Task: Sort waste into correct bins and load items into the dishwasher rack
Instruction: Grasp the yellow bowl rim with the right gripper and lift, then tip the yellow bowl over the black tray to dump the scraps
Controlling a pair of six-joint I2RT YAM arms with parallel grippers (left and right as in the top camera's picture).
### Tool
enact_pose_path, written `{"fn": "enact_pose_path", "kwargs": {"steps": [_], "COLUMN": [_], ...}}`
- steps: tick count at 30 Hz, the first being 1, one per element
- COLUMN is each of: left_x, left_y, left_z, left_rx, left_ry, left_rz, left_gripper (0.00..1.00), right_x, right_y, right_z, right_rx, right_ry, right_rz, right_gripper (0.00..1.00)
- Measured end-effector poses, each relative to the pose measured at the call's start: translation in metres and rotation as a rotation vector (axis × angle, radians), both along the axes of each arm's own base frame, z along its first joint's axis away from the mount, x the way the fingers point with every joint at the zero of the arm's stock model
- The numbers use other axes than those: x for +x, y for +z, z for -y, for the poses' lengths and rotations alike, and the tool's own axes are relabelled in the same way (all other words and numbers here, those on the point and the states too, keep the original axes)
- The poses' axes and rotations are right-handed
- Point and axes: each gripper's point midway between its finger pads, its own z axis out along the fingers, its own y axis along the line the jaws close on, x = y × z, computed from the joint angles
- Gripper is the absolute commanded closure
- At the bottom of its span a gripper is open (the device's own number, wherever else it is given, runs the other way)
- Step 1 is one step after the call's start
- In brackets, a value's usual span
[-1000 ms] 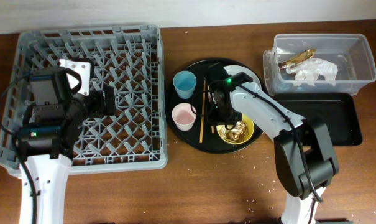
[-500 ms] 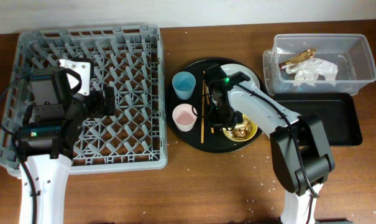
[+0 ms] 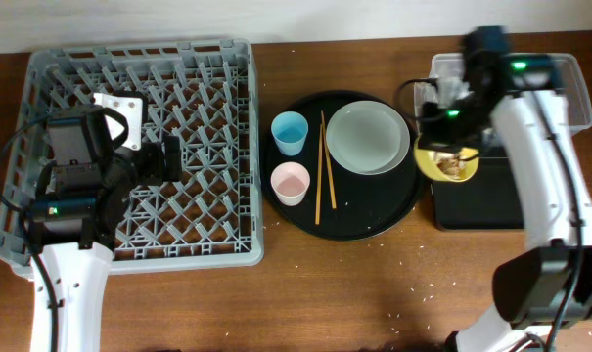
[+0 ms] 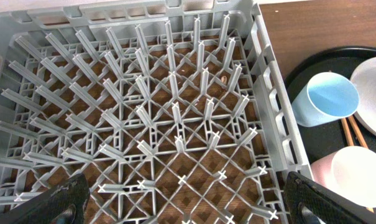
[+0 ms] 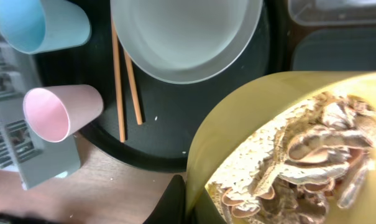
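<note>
My right gripper [image 3: 448,147] is shut on the rim of the yellow bowl [image 3: 452,166] and holds it over the left end of the shallow black tray [image 3: 496,200]. The bowl [image 5: 237,149] holds brownish food scraps [image 5: 315,162]. The grey-green plate [image 3: 368,137], blue cup [image 3: 290,132], pink cup [image 3: 290,183] and chopsticks [image 3: 322,171] lie on the round black tray [image 3: 374,213]. My left gripper [image 4: 188,202] is open and empty above the grey rack [image 3: 193,98]. The clear tub [image 3: 562,88] stands at the back right, its contents mostly hidden by my arm.
The rack [image 4: 175,93] fills the left wrist view, with the blue cup [image 4: 327,99] and pink cup [image 4: 355,177] just right of it. A white square piece [image 3: 117,106] is part of my left arm, above the rack. Crumbs dot the front of the table.
My right gripper lifted the yellow bowl off the round tray and carried it right, to the shallow black tray's left end. The plate is now uncovered. The left arm has not moved.
</note>
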Motion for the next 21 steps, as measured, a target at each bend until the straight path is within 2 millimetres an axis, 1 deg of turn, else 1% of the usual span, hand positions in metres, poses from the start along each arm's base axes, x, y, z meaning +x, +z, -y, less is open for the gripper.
{"fn": "enact_pose_path", "kwargs": {"steps": [2, 5, 7, 11, 13, 15, 16, 18, 19, 21], "left_x": [0.000, 0.000, 0.000, 0.000, 0.000, 0.000, 0.000, 0.000, 0.000, 0.000], "left_y": [0.000, 0.000, 0.000, 0.000, 0.000, 0.000, 0.000, 0.000, 0.000, 0.000], "left_z": [0.000, 0.000, 0.000, 0.000, 0.000, 0.000, 0.000, 0.000, 0.000, 0.000], "left_rx": [0.000, 0.000, 0.000, 0.000, 0.000, 0.000, 0.000, 0.000, 0.000, 0.000], "left_ry": [0.000, 0.000, 0.000, 0.000, 0.000, 0.000, 0.000, 0.000, 0.000, 0.000], "left_rz": [0.000, 0.000, 0.000, 0.000, -0.001, 0.000, 0.000, 0.000, 0.000, 0.000], "left_gripper": [0.00, 0.00, 0.00, 0.00, 0.00, 0.00, 0.00, 0.00, 0.00, 0.00], "right_x": [0.003, 0.005, 0.003, -0.007, -0.012, -0.015, -0.012, -0.013, -0.018, -0.017], "right_y": [0.007, 0.016, 0.016, 0.009, 0.003, -0.009, -0.014, -0.027, -0.038, -0.048], "right_z": [0.020, 0.040, 0.048, 0.058, 0.063, 0.067, 0.069, 0.068, 0.066, 0.064], "right_rx": [0.097, 0.196, 0.263, 0.436, 0.518, 0.585, 0.600, 0.623, 0.645, 0.661], "right_ry": [0.007, 0.017, 0.024, 0.023, 0.016, 0.003, 0.006, 0.005, -0.001, 0.005], "right_rz": [0.044, 0.108, 0.135, 0.183, 0.214, 0.242, 0.277, 0.297, 0.292, 0.320], "right_gripper": [0.96, 0.96, 0.96, 0.96, 0.96, 0.96, 0.96, 0.96, 0.96, 0.96]}}
